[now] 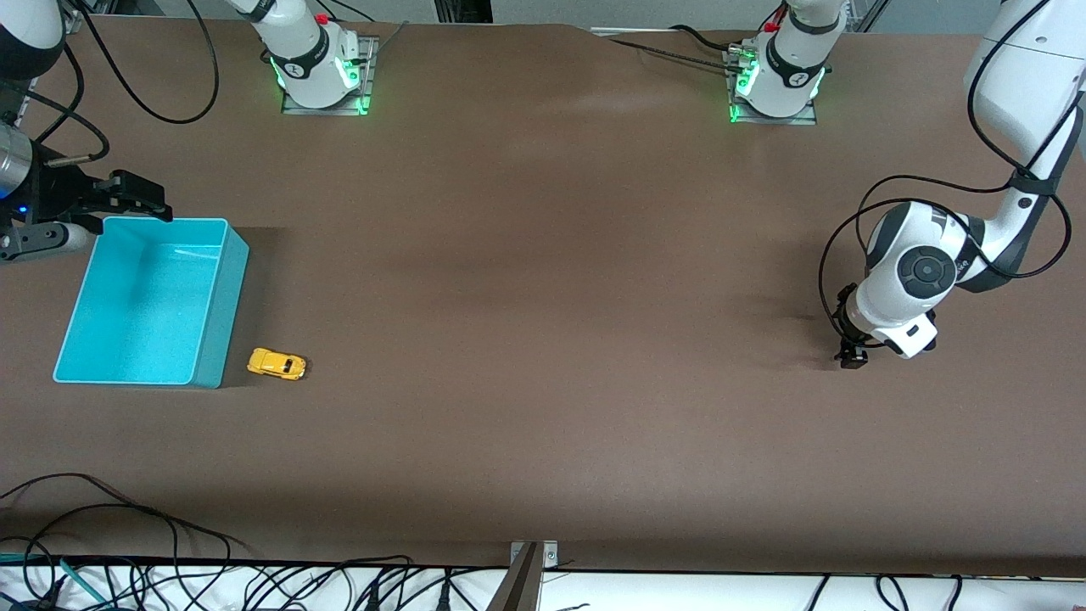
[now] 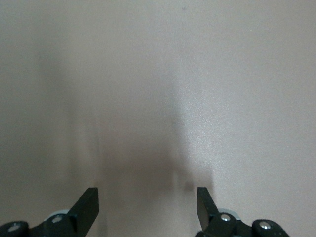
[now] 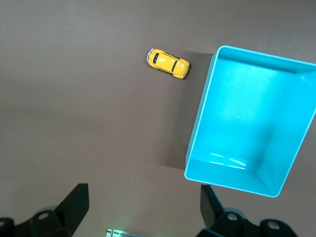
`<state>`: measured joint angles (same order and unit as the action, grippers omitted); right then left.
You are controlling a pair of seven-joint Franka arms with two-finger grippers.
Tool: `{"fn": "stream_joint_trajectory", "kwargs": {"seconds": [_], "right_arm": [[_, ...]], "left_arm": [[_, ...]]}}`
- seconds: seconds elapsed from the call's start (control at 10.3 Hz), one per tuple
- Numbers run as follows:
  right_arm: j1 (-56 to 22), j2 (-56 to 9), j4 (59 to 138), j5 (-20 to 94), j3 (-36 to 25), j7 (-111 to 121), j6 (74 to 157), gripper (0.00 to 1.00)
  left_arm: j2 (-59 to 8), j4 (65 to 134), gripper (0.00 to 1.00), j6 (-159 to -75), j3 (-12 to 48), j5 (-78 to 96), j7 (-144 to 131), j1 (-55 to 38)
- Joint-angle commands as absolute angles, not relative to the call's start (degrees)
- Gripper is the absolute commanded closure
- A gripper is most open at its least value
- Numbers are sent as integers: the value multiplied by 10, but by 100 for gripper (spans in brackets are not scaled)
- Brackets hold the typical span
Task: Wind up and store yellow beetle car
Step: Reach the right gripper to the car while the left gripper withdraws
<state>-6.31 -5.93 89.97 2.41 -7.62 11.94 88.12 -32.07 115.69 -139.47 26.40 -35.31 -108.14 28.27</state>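
- The yellow beetle car (image 1: 277,364) sits on its wheels on the brown table (image 1: 543,339), just beside the turquoise bin's (image 1: 212,314) corner nearest the front camera, on the side toward the left arm's end; it is not yet wound or stored.
- Risk, as I judge it: the car is tiny and rounded, so a pinch off-centre could squirt it away or roll it against the bin wall, where the fingers would have little room.
- The bin is empty; a clumsy drop might bounce the car out.
- The right gripper (image 3: 143,210) hangs over the table by the bin's rim nearest the bases, jaws spread, nothing held.
- The left gripper (image 2: 148,202) waits well apart from the bin, jaws spread, empty.
- No brand, label or writing is legible anywhere.
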Motion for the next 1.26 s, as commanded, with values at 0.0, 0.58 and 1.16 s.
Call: {"fn": "stream_joint_trajectory", "kwargs": {"seconds": [0.0, 0.58, 1.16], "right_arm": [[-62, -63, 893, 33, -77, 128, 881, 0], [-94, -55, 1019, 2, -76, 123, 1015, 0], [-92, -59, 1188, 2, -76, 130, 1219, 0]], "left_arm": [[-309, 1163, 11, -1387, 267, -370, -1078, 286], [-309, 1165, 12, -1387, 268, -370, -1075, 286], [-309, 1165, 12, -1386, 274, -370, -1075, 286]]}}
